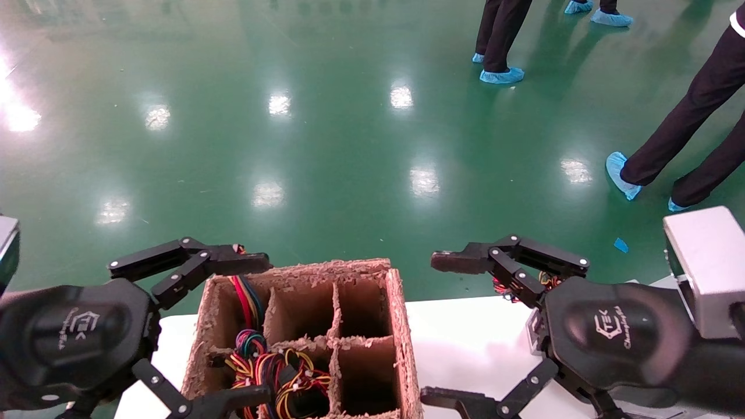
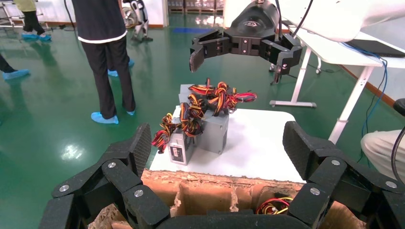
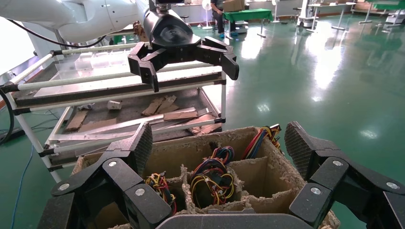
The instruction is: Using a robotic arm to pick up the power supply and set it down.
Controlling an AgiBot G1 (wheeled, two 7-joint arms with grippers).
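Three silver-grey power supplies [image 2: 211, 130] with red, yellow and black wire bundles stand on the white table [image 2: 258, 148]. In the head view my right arm covers them; only a silver corner [image 1: 532, 333] shows. My right gripper [image 1: 430, 330] hangs open above them, nothing between its fingers [image 2: 197, 56]. My left gripper [image 1: 265, 329] is open over the brown cardboard divider box [image 1: 403, 326], holding nothing. More wire bundles [image 3: 208, 175] fill several of the box's compartments.
People in black trousers and blue shoe covers [image 1: 502, 74] stand on the green floor beyond the table. A metal rack with cardboard scraps [image 3: 162, 107] stands behind the box. A seated person's knee [image 2: 382, 145] and a white desk leg [image 2: 351, 102] are near the table.
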